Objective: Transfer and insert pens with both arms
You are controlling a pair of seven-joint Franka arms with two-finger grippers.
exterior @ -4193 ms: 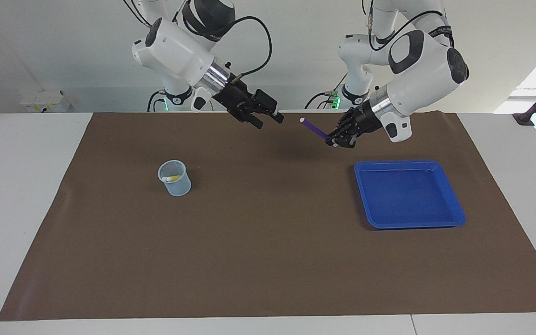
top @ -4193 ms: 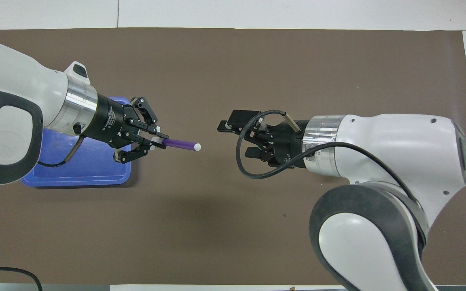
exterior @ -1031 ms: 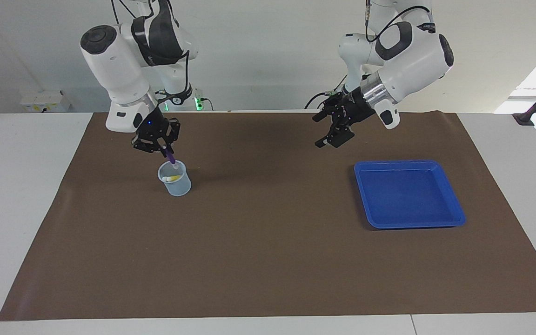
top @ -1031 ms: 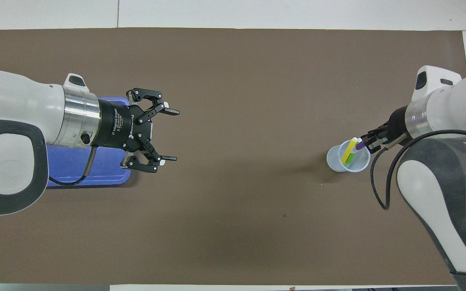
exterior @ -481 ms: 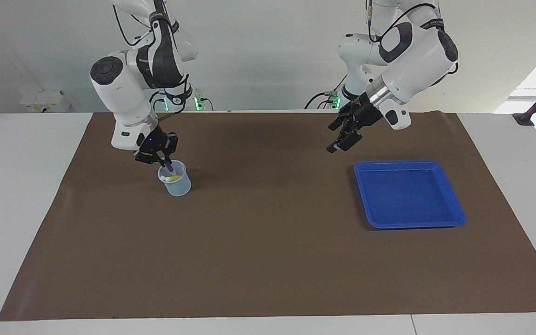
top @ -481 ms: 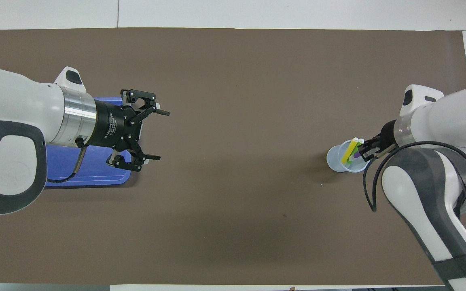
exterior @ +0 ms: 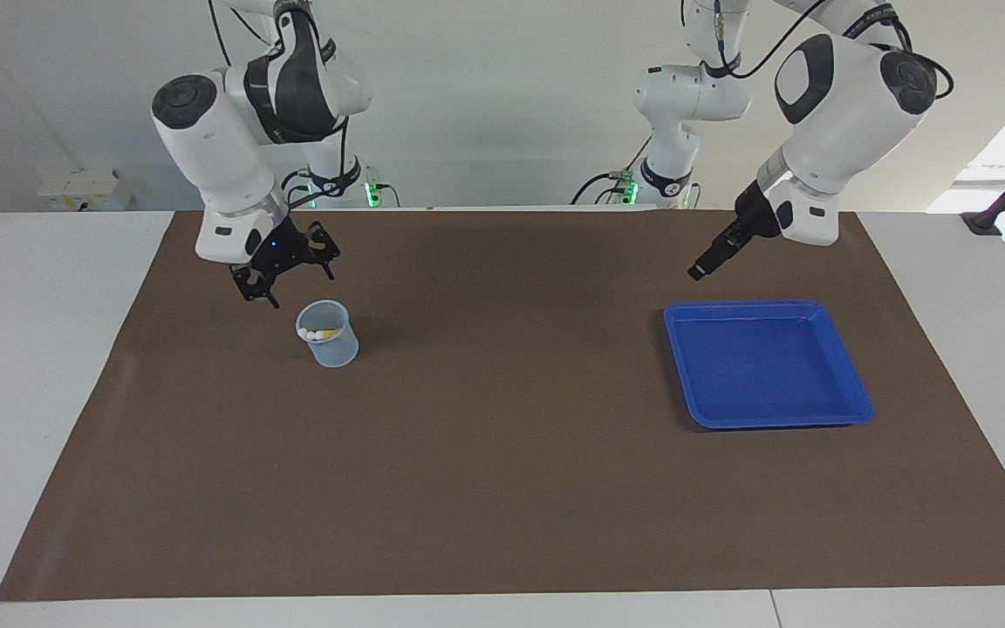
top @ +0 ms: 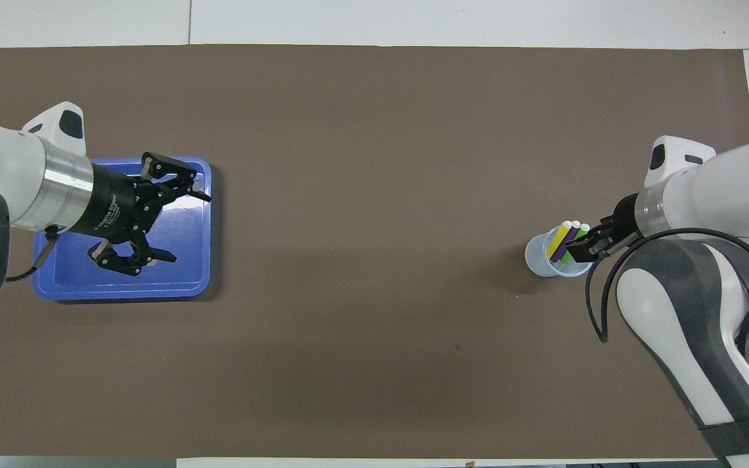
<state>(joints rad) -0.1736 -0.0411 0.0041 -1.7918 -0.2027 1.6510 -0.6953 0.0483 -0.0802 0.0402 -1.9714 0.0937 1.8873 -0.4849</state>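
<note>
purple, yellow and green pens (top: 568, 240) stand tilted inside the cup (top: 541, 259).

White wall (exterior: 511, 105), white table (exterior: 31, 349), brown mat (exterior: 502, 488)

One camera sits high across the bench (exterior: 502, 436), facing the robots. The other looks steeply down from above the robots' end. Both share the brown mat (top: 374, 325), half a turn apart.

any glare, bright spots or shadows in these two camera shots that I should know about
Facing view: daylight washes out a window strip at the edge near the left arm's base; the blue tray throws a thin shadow. Overhead view: even light; the cup casts a soft shadow on the brown mat.
</note>
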